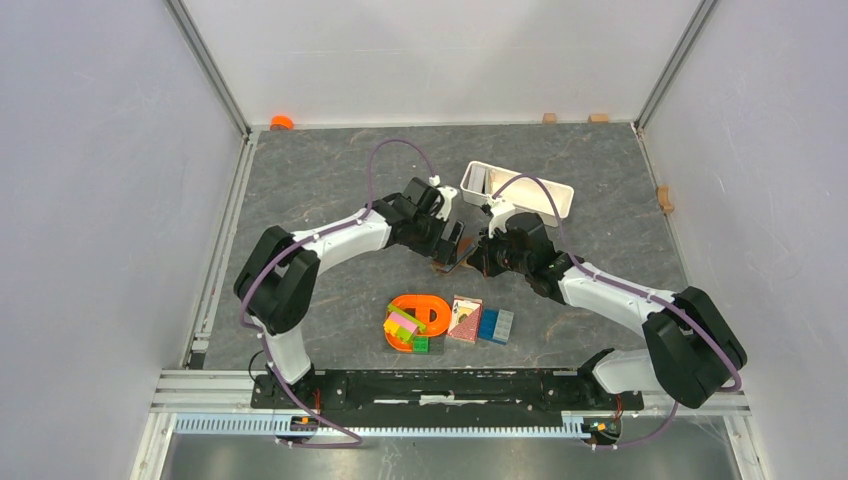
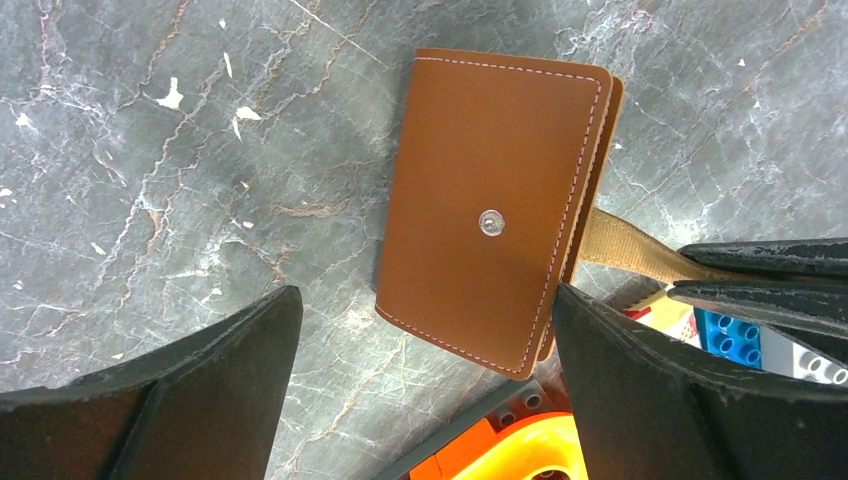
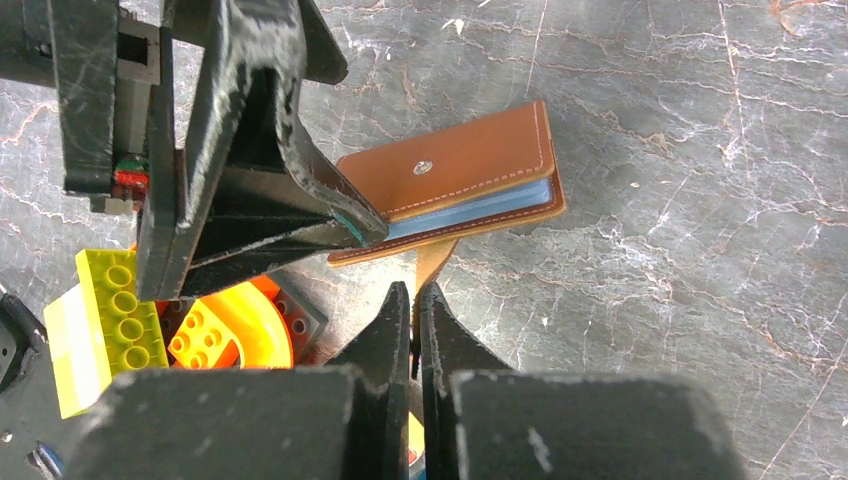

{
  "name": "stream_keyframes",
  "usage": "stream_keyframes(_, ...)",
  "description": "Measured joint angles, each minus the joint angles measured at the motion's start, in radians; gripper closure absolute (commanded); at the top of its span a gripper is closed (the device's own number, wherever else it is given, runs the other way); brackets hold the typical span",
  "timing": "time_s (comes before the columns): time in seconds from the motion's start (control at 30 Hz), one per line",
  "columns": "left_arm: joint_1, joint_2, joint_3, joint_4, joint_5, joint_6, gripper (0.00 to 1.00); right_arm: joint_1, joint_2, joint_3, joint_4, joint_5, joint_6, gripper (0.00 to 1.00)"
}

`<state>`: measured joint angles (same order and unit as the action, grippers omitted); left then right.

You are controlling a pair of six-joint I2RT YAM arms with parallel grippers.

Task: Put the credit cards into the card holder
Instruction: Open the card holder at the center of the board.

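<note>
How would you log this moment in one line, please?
wallet: folded, held off table | cards: blue edges inside | right gripper: shut on strap | left gripper: open, over wallet

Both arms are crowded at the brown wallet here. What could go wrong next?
The right gripper is shut only on the tan strap of the card holder; a pull may drag or flip it. The open left gripper straddles the holder with one finger near the right gripper, so closing might clash. Toy bricks nearby could get knocked.

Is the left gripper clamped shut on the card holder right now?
No, the left gripper stands wide open, its fingers on either side of the card holder.
</note>
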<state>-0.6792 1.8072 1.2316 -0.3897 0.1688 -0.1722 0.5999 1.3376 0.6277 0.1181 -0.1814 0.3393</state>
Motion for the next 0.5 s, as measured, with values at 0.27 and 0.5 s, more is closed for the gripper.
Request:
stream_keyframes(0.27,-0.034,-0.001,0.0,0.0,-0.071,0.02,0.08,0.0,-0.005,0.0,0.0,-0.011,0.0,1.0)
stream_keyframes(0.5,-0.063,-0.028,-0.01,0.005,-0.158,0.036,0.24,0.0,-0.012,-0.002,0.002,-0.033,0.002,1.0)
